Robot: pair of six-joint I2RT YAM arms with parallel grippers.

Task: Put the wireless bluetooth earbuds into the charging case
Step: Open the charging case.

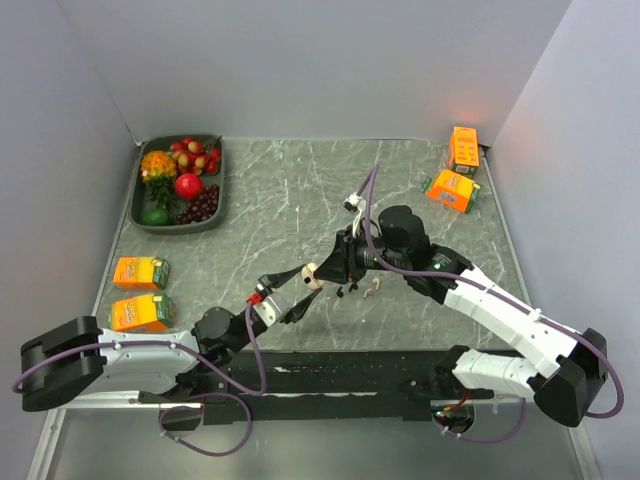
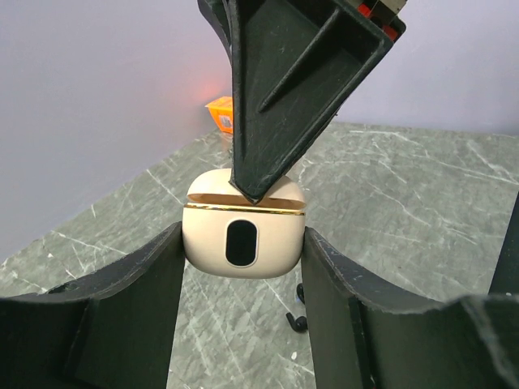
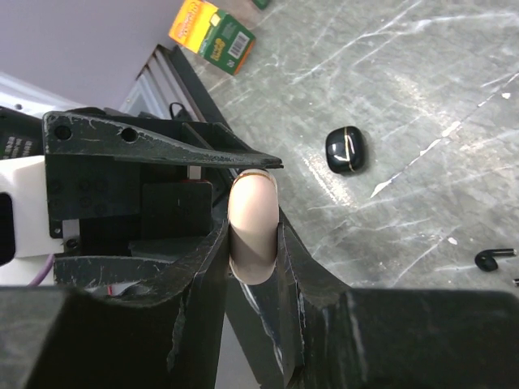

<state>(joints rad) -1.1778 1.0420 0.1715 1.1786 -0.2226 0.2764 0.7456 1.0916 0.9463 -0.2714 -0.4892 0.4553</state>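
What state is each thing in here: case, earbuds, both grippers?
charging case, looks slightly open, held off the table.
earbuds, loose on the table, outside the case.
left gripper, shut on the case's sides.
right gripper, shut on the case's front and back.

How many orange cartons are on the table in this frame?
4. On the left side, a carton with another carton just nearer the arms. In the far right corner, a carton by the wall and a carton just in front. Others may be hidden.
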